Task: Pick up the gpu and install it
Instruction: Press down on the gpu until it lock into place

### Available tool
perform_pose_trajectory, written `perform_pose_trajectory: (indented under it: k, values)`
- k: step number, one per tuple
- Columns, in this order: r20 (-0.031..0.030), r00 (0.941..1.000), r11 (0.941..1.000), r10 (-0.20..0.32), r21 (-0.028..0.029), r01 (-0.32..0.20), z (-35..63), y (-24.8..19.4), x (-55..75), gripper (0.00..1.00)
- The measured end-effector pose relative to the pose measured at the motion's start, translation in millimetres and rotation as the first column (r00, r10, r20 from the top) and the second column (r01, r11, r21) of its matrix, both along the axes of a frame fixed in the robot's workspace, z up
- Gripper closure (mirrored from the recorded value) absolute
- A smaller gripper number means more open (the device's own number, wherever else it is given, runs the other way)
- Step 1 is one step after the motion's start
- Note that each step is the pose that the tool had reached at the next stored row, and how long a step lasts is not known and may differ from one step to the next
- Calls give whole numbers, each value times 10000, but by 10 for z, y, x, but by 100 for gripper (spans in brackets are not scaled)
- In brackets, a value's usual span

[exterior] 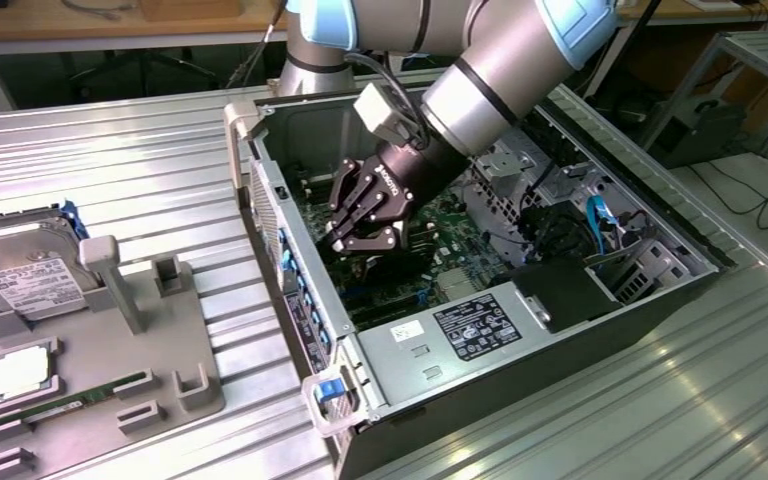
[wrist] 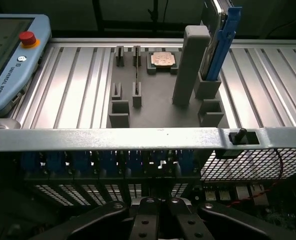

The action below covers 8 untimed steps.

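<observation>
Silver ribbed aluminium forms the table [exterior: 131, 160], and an open computer case [exterior: 257, 170] lies on it with its side panel off. The arm reaches down into the case. The tool [exterior: 364, 243] hangs low over the green motherboard [exterior: 458, 240], near the case wall on the exterior view's left. Its fingers are pressed together; in the wrist view the tool [wrist: 160, 207] shows its two dark fingers lying side by side with barely a slit between them.

To the right of the fingertips in the exterior view sits the gpu [exterior: 395, 275], a dark flat card inside the case, just above the board. Whether the tips pinch its upper edge cannot be told.

Well apart from the case, a grey fixture [exterior: 157, 360] carries a hard drive [exterior: 31, 280], a processor chip [exterior: 17, 370] and a green memory stick [exterior: 84, 400]. A teach pendant [wrist: 13, 55] lies on the table beside the fixture.
</observation>
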<state>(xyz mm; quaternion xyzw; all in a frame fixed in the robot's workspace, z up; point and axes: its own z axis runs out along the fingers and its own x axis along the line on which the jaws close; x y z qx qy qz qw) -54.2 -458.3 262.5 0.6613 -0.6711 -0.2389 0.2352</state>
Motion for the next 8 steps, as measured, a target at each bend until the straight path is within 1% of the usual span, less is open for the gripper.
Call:
perform_pose_trajectory:
  k: [3,5,8]
  values:
    - [-3,10000,10000,-1,-3,1,-11,0,-10,89]
    - [6,10000,10000,-1,0,1,-17,0,-9,89]
    - [68,10000,10000,1,4,-1,-19,2,4,89]
